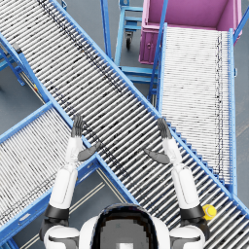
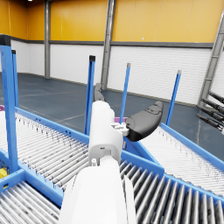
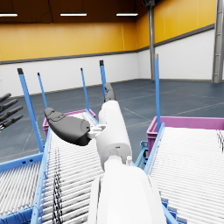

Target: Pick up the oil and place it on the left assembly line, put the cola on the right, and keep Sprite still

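Observation:
No cola or Sprite shows in any view. A small yellow object [image 1: 209, 212] lies on the central roller conveyor [image 1: 112, 97] beside my right elbow, partly hidden by the arm; I cannot tell what it is. A yellow bit [image 2: 2, 173] also peeks in at the edge of the left wrist view. My left hand [image 1: 80, 141] [image 2: 141, 122] hovers over the conveyor's near-left rail, fingers straight, thumb out, holding nothing. My right hand [image 1: 163, 145] [image 3: 72, 127] mirrors it above the rollers, also holding nothing.
A left roller line [image 1: 29, 160] branches off at the lower left and a right roller line [image 1: 194, 97] runs up to a purple bin [image 1: 194, 17] [image 3: 192, 124]. Blue rails and upright posts [image 2: 89, 94] border the lines. A grey floor lies between them.

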`<action>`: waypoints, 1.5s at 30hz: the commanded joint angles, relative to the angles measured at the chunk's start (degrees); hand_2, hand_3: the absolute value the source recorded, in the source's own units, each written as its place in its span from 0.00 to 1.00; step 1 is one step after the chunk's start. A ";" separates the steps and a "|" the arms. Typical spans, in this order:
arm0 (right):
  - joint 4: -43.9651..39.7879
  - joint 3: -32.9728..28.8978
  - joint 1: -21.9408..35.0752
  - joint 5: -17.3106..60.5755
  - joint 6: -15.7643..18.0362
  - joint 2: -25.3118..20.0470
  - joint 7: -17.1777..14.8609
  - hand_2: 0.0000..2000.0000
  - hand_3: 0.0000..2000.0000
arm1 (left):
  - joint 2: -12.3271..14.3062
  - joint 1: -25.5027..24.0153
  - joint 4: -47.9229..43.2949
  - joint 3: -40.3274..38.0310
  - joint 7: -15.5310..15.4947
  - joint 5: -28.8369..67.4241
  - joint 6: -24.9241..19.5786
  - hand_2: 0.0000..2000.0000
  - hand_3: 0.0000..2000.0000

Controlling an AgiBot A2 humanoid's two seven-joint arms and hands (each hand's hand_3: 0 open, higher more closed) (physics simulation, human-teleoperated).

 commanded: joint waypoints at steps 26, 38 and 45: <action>0.00 0.00 0.00 0.00 0.00 0.00 0.00 0.00 0.00 | 0.00 0.00 0.00 0.00 0.00 0.00 0.00 0.00 0.00; 0.00 0.00 0.00 0.00 0.00 0.00 0.00 0.00 0.00 | 0.00 0.00 0.00 0.00 0.00 0.00 0.00 0.00 0.00; 0.00 0.00 0.00 0.00 0.00 0.00 0.00 0.00 0.00 | 0.00 0.00 0.00 0.00 0.00 0.00 0.00 0.00 0.00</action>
